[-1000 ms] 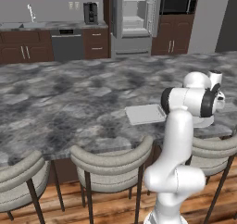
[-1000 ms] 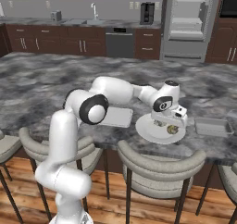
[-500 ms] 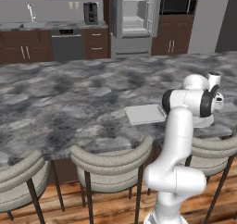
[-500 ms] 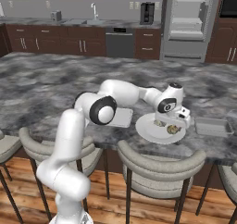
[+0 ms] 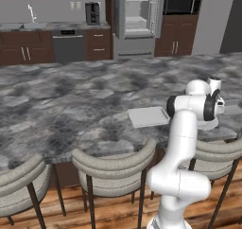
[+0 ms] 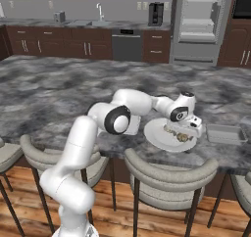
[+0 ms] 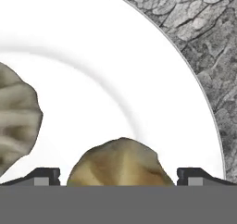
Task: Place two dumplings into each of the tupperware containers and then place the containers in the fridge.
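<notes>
Grey marbled tabletop (image 6: 59,91) carries a round white plate (image 6: 157,135) near its front edge, and the dumplings sit on it. I judge the one between my fingertips, a tan dumpling (image 7: 121,163), as light, soft and easily squashed, so I'd pinch gently across its plump middle. My end effector (image 7: 118,176) hangs low over the plate, jaws spread fully, straddling it, gripping nothing. A paler dumpling (image 7: 16,119) lies just beside.
</notes>
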Motion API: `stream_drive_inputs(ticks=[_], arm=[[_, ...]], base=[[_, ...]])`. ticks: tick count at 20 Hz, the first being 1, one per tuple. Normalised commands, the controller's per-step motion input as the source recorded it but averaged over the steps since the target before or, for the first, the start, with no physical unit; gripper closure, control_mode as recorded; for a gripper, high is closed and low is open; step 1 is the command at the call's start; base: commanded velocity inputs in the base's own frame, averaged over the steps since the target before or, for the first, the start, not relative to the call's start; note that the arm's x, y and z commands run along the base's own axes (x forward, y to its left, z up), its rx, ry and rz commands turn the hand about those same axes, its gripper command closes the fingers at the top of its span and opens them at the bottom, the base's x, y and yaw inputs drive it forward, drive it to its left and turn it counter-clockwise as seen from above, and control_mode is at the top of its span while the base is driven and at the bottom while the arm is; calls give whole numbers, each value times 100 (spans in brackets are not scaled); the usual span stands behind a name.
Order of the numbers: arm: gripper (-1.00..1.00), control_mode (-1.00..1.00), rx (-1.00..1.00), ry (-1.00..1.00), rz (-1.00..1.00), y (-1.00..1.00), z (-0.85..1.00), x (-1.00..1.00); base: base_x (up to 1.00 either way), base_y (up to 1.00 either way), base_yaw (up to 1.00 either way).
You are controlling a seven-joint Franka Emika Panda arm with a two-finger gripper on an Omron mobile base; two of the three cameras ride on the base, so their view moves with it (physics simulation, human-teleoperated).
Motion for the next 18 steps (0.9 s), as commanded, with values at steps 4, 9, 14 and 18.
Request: stream_drive_inputs(ticks=[4,9,14,18], arm=[[-100,-100,0,4,0,0,-5,0],[100,-100,0,1,0,0,0,0],[100,-100,0,-1,0,14,14,-20],[100,-100,-1,-10,3,95,57,-38]], base=[[0,0,0],[0,0,0],[0,0,0],[0,0,0]])
